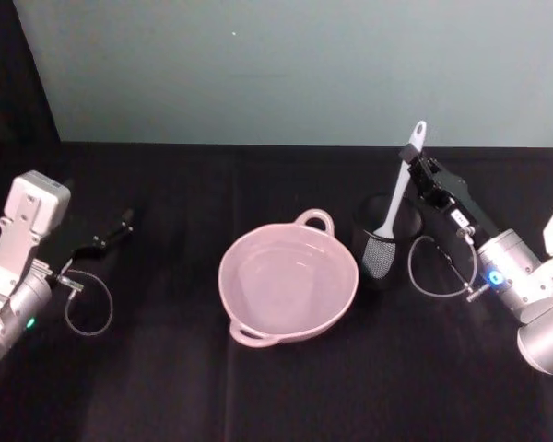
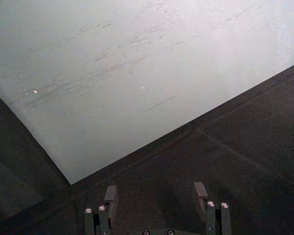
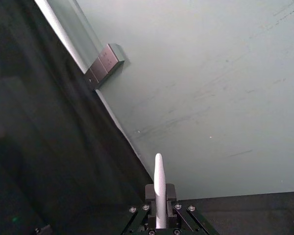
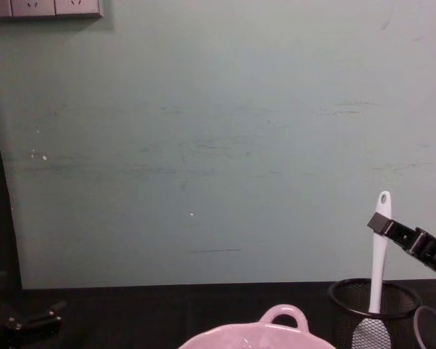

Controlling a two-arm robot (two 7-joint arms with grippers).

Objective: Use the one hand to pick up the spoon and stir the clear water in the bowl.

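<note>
The pale pink bowl sits at the table's middle, a looped handle on its far rim; its rim also rises into the chest view. The long white spoon stands upright with its scoop inside a black mesh cup just right of the bowl. My right gripper is shut on the spoon's upper handle, just below the hole; the handle rises between the fingers in the right wrist view, and the spoon shows in the chest view. My left gripper rests open at the far left.
The table is covered in black cloth. A pale green wall stands close behind, with a socket plate high on the left. Cable loops hang by both wrists.
</note>
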